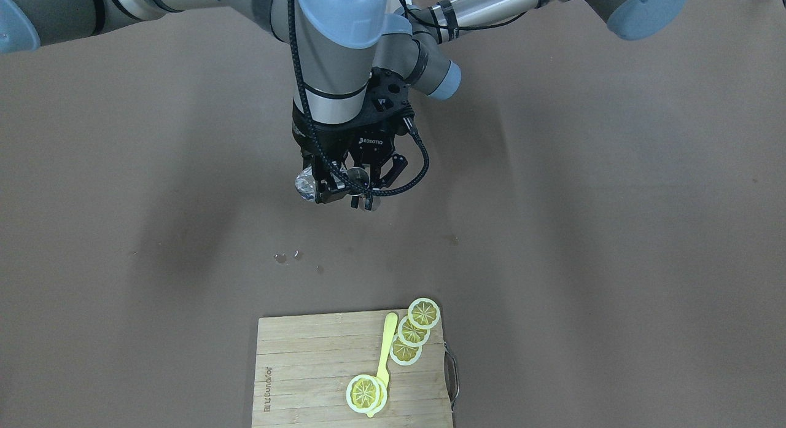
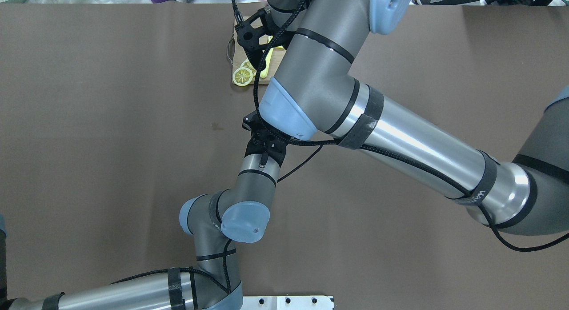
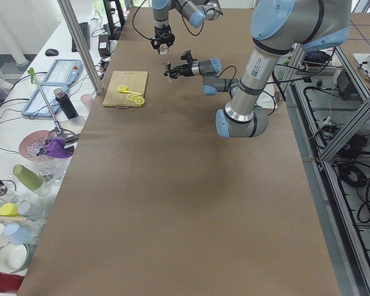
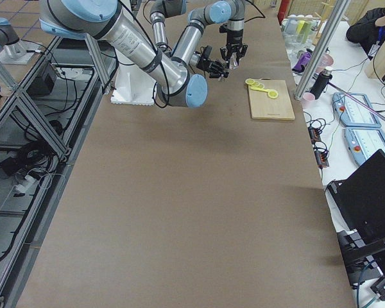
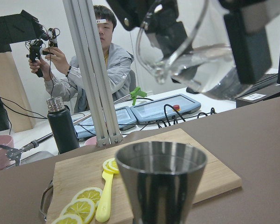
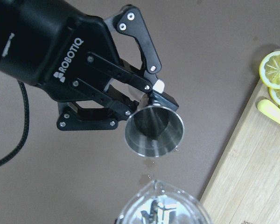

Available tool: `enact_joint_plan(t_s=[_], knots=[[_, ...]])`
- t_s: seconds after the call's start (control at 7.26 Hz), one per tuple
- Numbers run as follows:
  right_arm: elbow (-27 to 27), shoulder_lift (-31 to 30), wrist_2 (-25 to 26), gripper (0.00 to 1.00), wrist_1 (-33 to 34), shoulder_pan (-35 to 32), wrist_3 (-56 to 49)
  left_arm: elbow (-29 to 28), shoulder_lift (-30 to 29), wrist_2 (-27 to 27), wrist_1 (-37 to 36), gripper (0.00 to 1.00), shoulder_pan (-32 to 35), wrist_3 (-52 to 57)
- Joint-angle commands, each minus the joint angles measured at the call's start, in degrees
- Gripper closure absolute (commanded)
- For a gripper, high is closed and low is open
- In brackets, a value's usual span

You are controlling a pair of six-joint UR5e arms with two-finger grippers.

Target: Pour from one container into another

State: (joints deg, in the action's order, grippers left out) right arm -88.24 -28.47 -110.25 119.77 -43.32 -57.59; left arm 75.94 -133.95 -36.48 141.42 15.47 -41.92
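Observation:
A steel jigger (image 5: 161, 182) stands upright in mid-air, with my left gripper (image 6: 144, 107) shut on its waist. Just above and beyond it hangs a clear glass pitcher (image 5: 196, 65), tilted, with water in it. My right gripper (image 1: 319, 185) is shut on that pitcher (image 1: 305, 183), and its fingers (image 5: 242, 37) show on either side of the glass. The pitcher's spout rim (image 6: 161, 210) lies close to the jigger's mouth (image 6: 154, 130). No stream of water shows between them. From the front, the jigger (image 1: 358, 177) and the left gripper (image 1: 363, 188) sit right beside the pitcher.
A wooden cutting board (image 1: 307, 379) lies beyond the grippers, carrying lemon slices (image 1: 424, 312) and a yellow spoon (image 1: 387, 348). A few water drops (image 1: 282, 257) mark the brown table. Bottles, cups and an operator are off the table's far edge.

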Motion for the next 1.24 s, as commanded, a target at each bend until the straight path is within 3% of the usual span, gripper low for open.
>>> enact_joint_plan(t_s=[0.0,0.41,0.83,1.1], knots=[[-3.8,-2.9,-4.7,1.0,-3.2,-4.2,0.0,0.0,0.1,0.1,0.1,1.0,0.1,0.0],[-14.1,-13.2,-11.5,1.0,-6.9,-9.1,0.4,0.5,1.4,0.9,0.4,1.0,0.2,0.1],[-15.3,-23.1,-16.5,1.0,-23.6,-10.7,8.1,5.0,6.0,0.8,0.5,1.0,3.3,0.2],[-15.1,-29.0,-18.3,1.0,-34.0,-11.0,13.9,10.5,10.3,0.3,0.7,1.0,6.1,6.1]])
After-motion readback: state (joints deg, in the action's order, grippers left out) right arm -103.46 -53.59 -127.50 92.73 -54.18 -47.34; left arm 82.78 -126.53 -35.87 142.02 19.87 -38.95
